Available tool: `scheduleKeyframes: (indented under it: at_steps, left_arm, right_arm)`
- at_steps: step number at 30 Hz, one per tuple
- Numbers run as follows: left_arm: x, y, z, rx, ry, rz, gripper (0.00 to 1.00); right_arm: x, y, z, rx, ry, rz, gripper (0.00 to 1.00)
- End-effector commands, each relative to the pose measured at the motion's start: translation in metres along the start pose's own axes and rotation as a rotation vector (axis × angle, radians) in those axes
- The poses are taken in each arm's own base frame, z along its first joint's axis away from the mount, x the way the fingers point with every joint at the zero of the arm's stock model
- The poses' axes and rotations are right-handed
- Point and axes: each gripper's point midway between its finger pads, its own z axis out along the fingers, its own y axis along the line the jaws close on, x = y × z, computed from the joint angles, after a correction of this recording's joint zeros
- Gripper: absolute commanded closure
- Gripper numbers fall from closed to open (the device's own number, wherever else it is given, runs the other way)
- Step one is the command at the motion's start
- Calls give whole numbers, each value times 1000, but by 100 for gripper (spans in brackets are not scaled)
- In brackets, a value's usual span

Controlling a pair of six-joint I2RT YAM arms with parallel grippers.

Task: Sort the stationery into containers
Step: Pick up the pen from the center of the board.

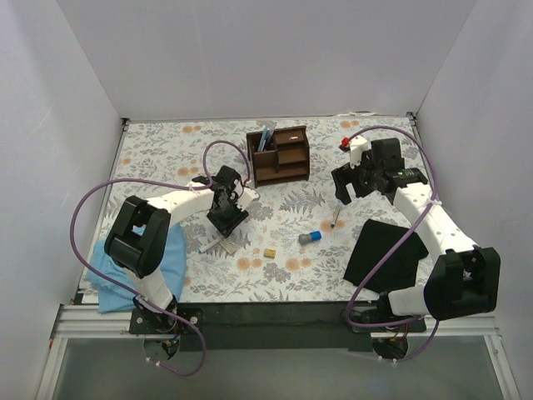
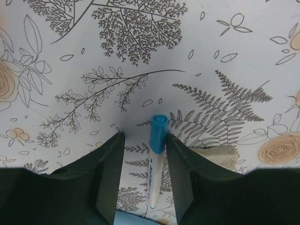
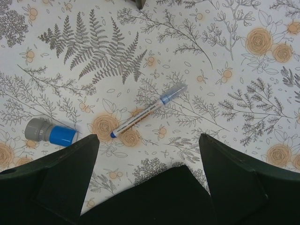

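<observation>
The dark-brown organiser (image 1: 279, 154) stands at the back middle with pens in its left slot. My left gripper (image 1: 223, 218) is low over the table and open, its jaws (image 2: 140, 138) straddling a white pen with a blue cap (image 2: 157, 140). The cap is close to the right finger. A flat beige piece (image 2: 218, 156) lies just right of it. My right gripper (image 1: 343, 193) is wide open and empty (image 3: 147, 136) above a blue-capped pen (image 3: 147, 112). A blue-and-grey cylinder (image 3: 50, 132) lies to its left. A tan block (image 1: 270, 252) lies in the front middle.
A black cloth (image 1: 383, 250) lies front right, under my right gripper in the wrist view (image 3: 168, 197). A light-blue cloth (image 1: 125, 267) lies front left. White walls close in the floral table (image 1: 166, 150) on three sides.
</observation>
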Motion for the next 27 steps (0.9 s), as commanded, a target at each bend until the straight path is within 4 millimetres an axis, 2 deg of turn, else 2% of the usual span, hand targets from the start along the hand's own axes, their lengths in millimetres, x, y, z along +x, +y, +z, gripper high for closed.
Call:
scheduleKeyframes:
  at_steps: [1, 4, 5, 6, 9, 10, 13, 14, 16, 17, 18, 19, 21, 22, 23, 25, 26, 27]
  left_arm:
    - [8, -4, 10, -48, 23, 39, 67]
    - [15, -12, 17, -49, 44, 67, 88]
    - [14, -15, 16, -34, 46, 65, 98]
    - [8, -18, 10, -20, 19, 60, 100]
    - [-28, -14, -23, -26, -79, 79, 100]
    - [-68, -5, -56, -59, -197, 100, 100]
    - [-128, 5, -118, -93, -373, 159, 100]
    - [-166, 13, -160, -139, -502, 174, 100]
    - [-209, 25, -202, -203, -676, 186, 100]
    - [-225, 31, -224, -231, -764, 184, 100]
    - [-236, 34, -236, -249, -832, 181, 100]
    - [-260, 45, -264, -315, -984, 175, 100]
    - [-267, 59, -273, -390, -1097, 81, 100]
    - [-280, 62, -291, -420, -1198, 91, 100]
    - [-279, 61, -272, -403, -1186, 97, 100]
    - [-292, 63, -285, -410, -1298, 87, 100]
    - [-294, 66, -281, -403, -1320, 55, 100]
    - [-295, 68, -268, -367, -1331, -2, 100]
  right_arm:
    - [-2, 3, -4, -1, -29, -2, 3]
    - [-4, 1, -4, 5, -32, -5, 3]
    - [-3, 1, -4, 6, -30, -6, 3]
    - [-4, -1, -4, 15, -32, -7, 3]
    - [-5, -3, -5, 29, -30, -17, 3]
    - [-4, -4, -5, 32, -28, -18, 3]
    - [-2, -5, -5, 37, -25, -20, 3]
    - [-3, -5, -4, 38, -29, -19, 3]
    - [-3, -5, -3, 37, -29, -17, 3]
    - [-4, -5, -3, 39, -32, -14, 3]
    - [-5, -5, -3, 40, -34, -14, 3]
    - [-8, -7, -4, 45, -40, -13, 3]
    - [-9, -9, -4, 56, -39, -15, 3]
    - [-10, -10, -4, 59, -40, -18, 3]
    - [-11, -11, -4, 62, -39, -20, 3]
    - [-13, -12, -4, 65, -44, -24, 3]
    - [-13, -12, -4, 65, -42, -22, 2]
    - [-13, -13, -3, 66, -44, -23, 3]
